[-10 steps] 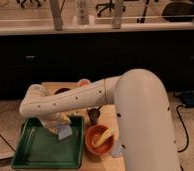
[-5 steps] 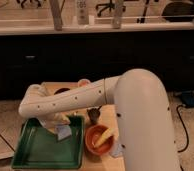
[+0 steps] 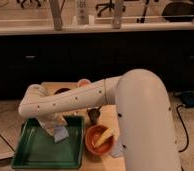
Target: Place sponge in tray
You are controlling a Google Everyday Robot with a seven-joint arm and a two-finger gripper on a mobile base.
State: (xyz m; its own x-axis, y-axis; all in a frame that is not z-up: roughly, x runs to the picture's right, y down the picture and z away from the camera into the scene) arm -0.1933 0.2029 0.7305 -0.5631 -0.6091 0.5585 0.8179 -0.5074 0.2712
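A: Sponge [image 3: 60,134] first. Where?

B: Pale blue-grey pad, over the tray's [image 3: 35,150] upper right part, close to the right rim. Top edge tucked under the tool [image 3: 54,129]. Can't tell if it lies on the tray floor or hangs just above it.

A: Tray?

B: Dark green, rectangular, raised rim, rounded corners. Sits at the front left of the wooden worktop [image 3: 109,116], left edge hanging out past the wood.

A: Tool state?

B: It's down inside the tray outline, right above the sponge and touching it. Looks pale and bunched; whether it grips the sponge or stands open, I cannot tell.

A: Arm?

B: Big white arm [image 3: 80,100] with small dark dots, reaching from lower right across to the left, elbow bend at the far left above the tray, then dropping to the tool. The thick white upper segment [image 3: 145,125] fills the right foreground.

A: Other stuff?

B: Round orange bowl [image 3: 92,141] just right of the tray, yellow banana-like piece [image 3: 104,136] leaning inside it. Small dark cup [image 3: 94,115] just behind the bowl, near the tray's back right corner. An orange-pink item [image 3: 83,83] peeks out behind the arm, too hidden to name. Dark counter front [image 3: 90,55] behind, black cable [image 3: 186,127] on the floor at right.
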